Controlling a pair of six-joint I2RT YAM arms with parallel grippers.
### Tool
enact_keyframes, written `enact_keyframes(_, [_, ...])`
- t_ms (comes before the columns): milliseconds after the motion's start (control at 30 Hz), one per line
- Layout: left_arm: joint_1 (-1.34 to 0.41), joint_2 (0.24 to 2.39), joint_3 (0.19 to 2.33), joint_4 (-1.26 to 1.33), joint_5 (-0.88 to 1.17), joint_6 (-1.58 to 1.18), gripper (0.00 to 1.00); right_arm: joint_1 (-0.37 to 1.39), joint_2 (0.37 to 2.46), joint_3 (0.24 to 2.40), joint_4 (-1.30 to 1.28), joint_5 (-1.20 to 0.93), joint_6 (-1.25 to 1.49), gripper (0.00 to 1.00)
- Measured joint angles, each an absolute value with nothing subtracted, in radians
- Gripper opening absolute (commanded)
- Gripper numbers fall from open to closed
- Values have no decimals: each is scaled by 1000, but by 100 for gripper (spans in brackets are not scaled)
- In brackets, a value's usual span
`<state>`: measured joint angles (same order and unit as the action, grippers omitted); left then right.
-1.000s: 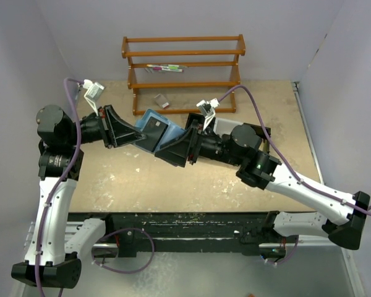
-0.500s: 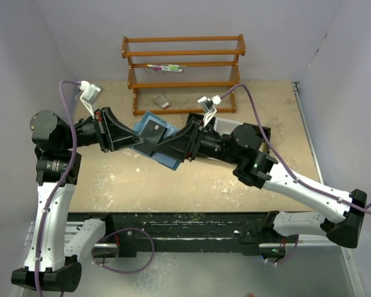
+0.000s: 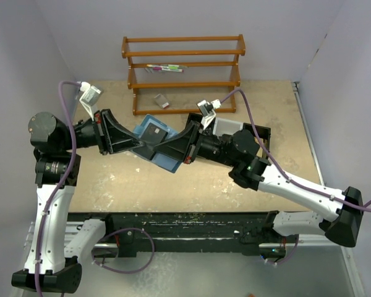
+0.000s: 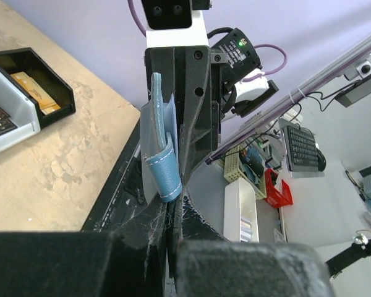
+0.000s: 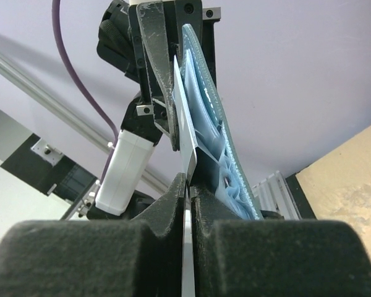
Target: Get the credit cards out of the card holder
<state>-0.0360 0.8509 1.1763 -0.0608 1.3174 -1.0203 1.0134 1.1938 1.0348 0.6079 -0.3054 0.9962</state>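
Observation:
The teal-blue card holder (image 3: 146,121) hangs open above the table between both arms, a dark credit card (image 3: 153,132) lying against its inner face. My left gripper (image 3: 140,146) is shut on its left edge; in the left wrist view the card holder (image 4: 159,145) stands edge-on just beyond my left gripper (image 4: 173,209), its snap tab curled down. My right gripper (image 3: 165,150) comes in from the right. In the right wrist view my right gripper (image 5: 188,184) is shut on the thin edge of a credit card (image 5: 184,127) sticking out of the card holder (image 5: 217,139).
A wooden rack (image 3: 183,80) stands at the back with pens on a shelf. A small clear item (image 3: 161,101) lies within it. A black three-compartment tray (image 3: 263,132) sits under the right arm; it shows as the tray (image 4: 54,96) holding an orange-brown item (image 4: 28,84).
My right gripper has closed from wide open onto a card's edge. The card holder and the left gripper have shifted slightly away from the rack.

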Motion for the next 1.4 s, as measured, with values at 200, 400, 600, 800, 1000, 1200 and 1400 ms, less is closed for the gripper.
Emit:
enact_keyframes(200, [-43, 852, 1187, -61, 1332, -1039, 3, 1015, 1177, 1014, 635, -314, 998, 0])
enact_keyframes(400, [-47, 851, 1200, -63, 1339, -1040, 7, 1015, 1173, 1014, 643, -329, 997, 0])
enact_keyframes(600, [-47, 851, 1207, -67, 1348, -1046, 7, 1015, 1132, 984, 633, -342, 992, 0])
enact_keyframes(800, [-47, 849, 1216, -53, 1352, -1061, 4, 1014, 1117, 981, 629, -361, 987, 0])
enact_keyframes(1000, [-47, 850, 1225, -51, 1356, -1058, 1, 1013, 1081, 959, 592, -359, 984, 0])
enact_keyframes(1200, [-46, 878, 1300, -157, 1356, -929, 0, 967, 906, 891, 432, -350, 968, 0])
enact_keyframes(1400, [-46, 901, 1361, -343, 1336, -734, 0, 863, 737, 880, 177, -303, 911, 0])
